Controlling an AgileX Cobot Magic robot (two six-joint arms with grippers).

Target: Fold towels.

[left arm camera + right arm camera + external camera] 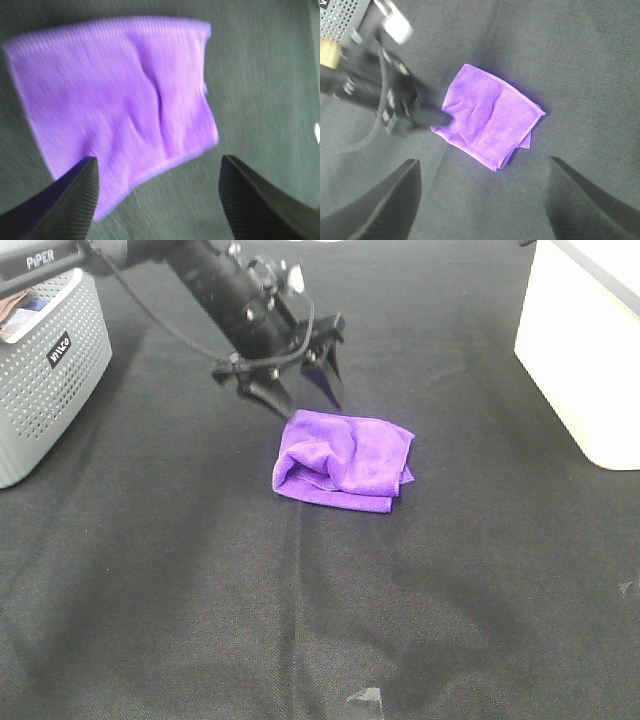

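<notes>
Hovering just above the far edge of the purple towel (343, 460), the left gripper (305, 390) is holding its jaws spread apart with nothing between them, and its wrist view is showing the left dark finger overlapping the edge of the cloth, with part of the towel and black table cover (180, 570) in the gap. The towel is lying near the middle of the table as a small, roughly square bundle, already doubled over, with a rolled lip along its near-left side and one loose corner poking out from under the right edge. The right gripper (480, 200) is not showing in the overhead view, but its own camera is looking down on the towel from well above, with both jaws wide apart and empty. From where I am standing the fold is looking nearly done, though not tidy. The risk, as I judge it, is lying in that puffed lip and the stray corner: if the left fingers are coming down again and brushing the top layer, they could be dragging it sideways and opening the bundle. A pinch that is catching only one layer would be peeling the fold apart when lifted. The grey perforated basket (50, 370) at the left and the white box (585, 350) at the right are sitting well apart from the cloth.
</notes>
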